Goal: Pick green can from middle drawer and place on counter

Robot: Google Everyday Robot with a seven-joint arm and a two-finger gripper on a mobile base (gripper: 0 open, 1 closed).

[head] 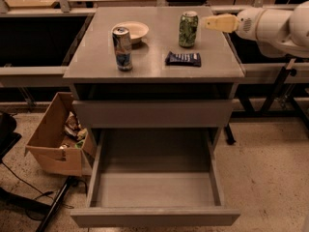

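The green can [188,29] stands upright on the grey counter [154,69], near its back right. My gripper [208,22] hangs just right of the can at lid height, clear of it, open and empty, its pale fingers [217,23] pointing left. The white arm [275,25] comes in from the right. The middle drawer [154,215] is pulled out at the bottom of the cabinet, and nothing lies in it.
A blue-and-silver can [122,48] and a pale bowl [131,31] stand on the counter's left half. A dark blue packet [183,58] lies in front of the green can. A shut drawer front [152,113] is above the open drawer. A cardboard box [55,141] sits on the floor at left.
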